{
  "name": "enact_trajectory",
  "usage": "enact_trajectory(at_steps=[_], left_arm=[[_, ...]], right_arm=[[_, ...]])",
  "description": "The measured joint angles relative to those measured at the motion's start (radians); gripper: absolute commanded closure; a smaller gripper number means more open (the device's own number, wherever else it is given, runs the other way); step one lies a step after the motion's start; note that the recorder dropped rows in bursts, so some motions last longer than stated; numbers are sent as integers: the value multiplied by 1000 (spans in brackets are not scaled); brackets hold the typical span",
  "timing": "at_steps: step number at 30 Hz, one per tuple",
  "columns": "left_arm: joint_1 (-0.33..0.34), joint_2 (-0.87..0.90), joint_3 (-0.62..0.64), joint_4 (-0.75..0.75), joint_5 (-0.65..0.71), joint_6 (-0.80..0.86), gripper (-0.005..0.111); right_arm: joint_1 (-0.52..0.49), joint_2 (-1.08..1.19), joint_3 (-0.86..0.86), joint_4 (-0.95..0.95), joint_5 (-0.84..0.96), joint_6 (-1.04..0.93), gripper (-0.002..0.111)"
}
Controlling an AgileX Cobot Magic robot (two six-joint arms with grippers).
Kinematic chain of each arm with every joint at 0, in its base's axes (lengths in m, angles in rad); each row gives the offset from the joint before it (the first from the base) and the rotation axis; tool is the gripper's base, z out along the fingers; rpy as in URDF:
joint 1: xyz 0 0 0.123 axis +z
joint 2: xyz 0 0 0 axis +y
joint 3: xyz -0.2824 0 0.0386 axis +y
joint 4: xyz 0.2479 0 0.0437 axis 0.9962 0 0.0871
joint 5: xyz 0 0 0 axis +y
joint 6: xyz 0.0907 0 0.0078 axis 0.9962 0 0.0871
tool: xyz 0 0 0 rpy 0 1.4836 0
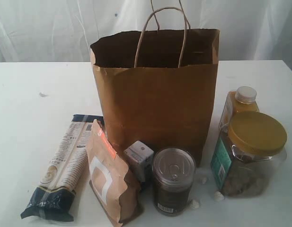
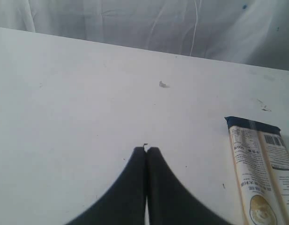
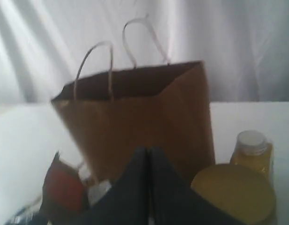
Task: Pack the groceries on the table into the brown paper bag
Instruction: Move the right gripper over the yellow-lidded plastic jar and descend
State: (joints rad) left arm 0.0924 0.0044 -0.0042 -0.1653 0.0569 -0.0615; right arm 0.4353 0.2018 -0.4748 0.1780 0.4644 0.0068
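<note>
The brown paper bag (image 1: 157, 90) stands open and upright mid-table, handles up. In front of it are the long pasta packet (image 1: 63, 165), the brown-orange pouch (image 1: 110, 177), the small white-blue carton (image 1: 140, 158) and the pull-tab can (image 1: 173, 180). To its right stand the yellow-lidded clear jar (image 1: 250, 153) and the yellow juice bottle (image 1: 240, 105). No arm shows in the exterior view. My left gripper (image 2: 146, 149) is shut and empty over bare table (image 2: 88, 108), with the pasta packet (image 2: 261, 168) off to one side. My right gripper (image 3: 149, 150) is shut and empty, facing the bag (image 3: 139, 122) beside the jar lid (image 3: 235, 192).
A white curtain (image 1: 65, 28) hangs behind the table (image 1: 32, 94). Small white crumbs (image 1: 202, 180) lie by the can, and a small scrap (image 1: 43, 95) lies at the left. The juice bottle (image 3: 252, 147) stands behind the jar in the right wrist view.
</note>
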Motion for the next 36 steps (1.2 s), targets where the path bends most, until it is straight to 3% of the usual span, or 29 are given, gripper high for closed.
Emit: enact_trajectory(at_steps=[2,5,9,14,25,36], left_arm=[[0,0,0,0,0,0,107],[0,0,0,0,0,0,107],[0,0,0,0,0,0,107],[0,0,0,0,0,0,107],[0,0,0,0,0,0,107],[0,0,0,0,0,0,107]], right_arm=[[29,81,-56,67,91,-134,105],[41,212,-134,96,219,-237,92],[43,382,-213,37,307,-259,56],[43,520,-286,-90,328,-68,21],[43,825,-421,-263,417,35,17],[43,844,-431,-390,419,177,17]])
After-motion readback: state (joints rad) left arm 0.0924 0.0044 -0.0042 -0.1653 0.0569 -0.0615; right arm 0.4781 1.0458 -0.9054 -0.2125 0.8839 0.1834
